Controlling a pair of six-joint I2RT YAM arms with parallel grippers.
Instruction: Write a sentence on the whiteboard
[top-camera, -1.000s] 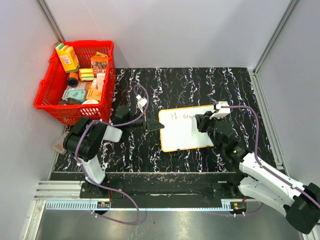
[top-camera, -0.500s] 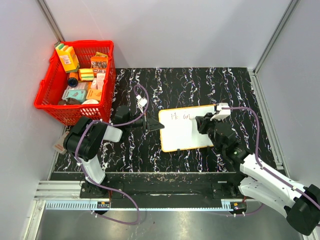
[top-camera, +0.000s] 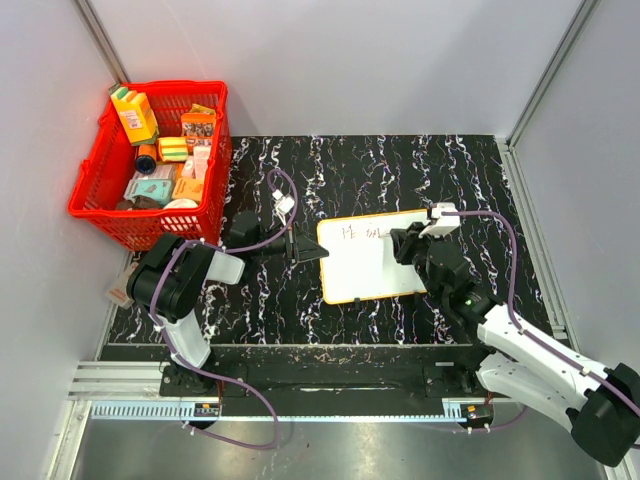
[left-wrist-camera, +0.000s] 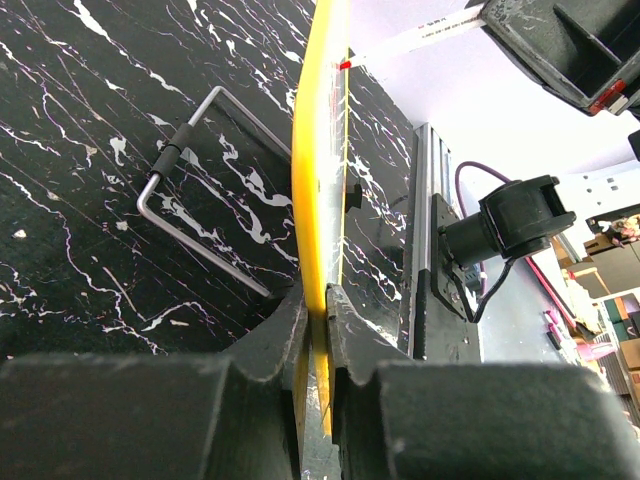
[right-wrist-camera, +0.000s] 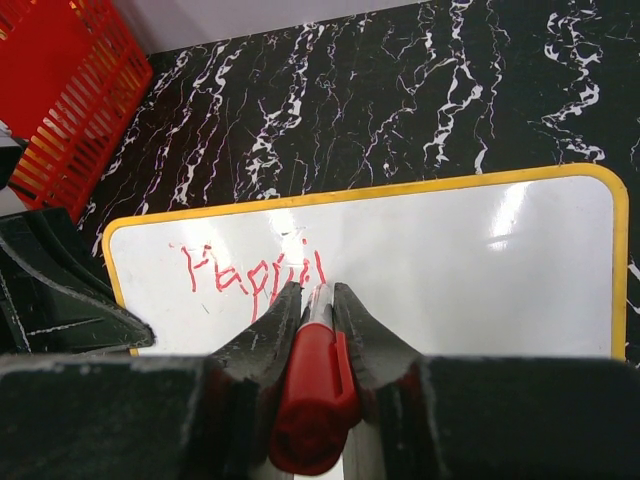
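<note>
So, right tool (right-wrist-camera: 318, 290) first: its two fingers are pinched together on a red marker (right-wrist-camera: 312, 390), tip down on the whiteboard (right-wrist-camera: 480, 260). The tip sits right at the end of the sentence (right-wrist-camera: 250, 272), which is red script that reads "Happi", running toward the board's 9 o'clock end. In that wrist view the fingers and marker block the board's lower middle, so I can't tell what's under them.

The left tool (left-wrist-camera: 318, 300) is clamped on the board's yellow rim, at the edge that faces 9 o'clock from overhead. Its own camera sees the board edge-on. At about 10 o'clock from those jaws there's a bent metal rod (left-wrist-camera: 190, 190) with a black sleeve against the bench (left-wrist-camera: 80, 130); can't tell if it's lying loose.

From overhead the board is held up above the black marbled bench, a bit right of centre, with one tool at each end. A red basket (top-camera: 140, 225) stuffed with boxes and packets is parked at the bench's 10 o'clock corner, well apart from the board. Purple cables (top-camera: 505, 250) loop over both arms.
</note>
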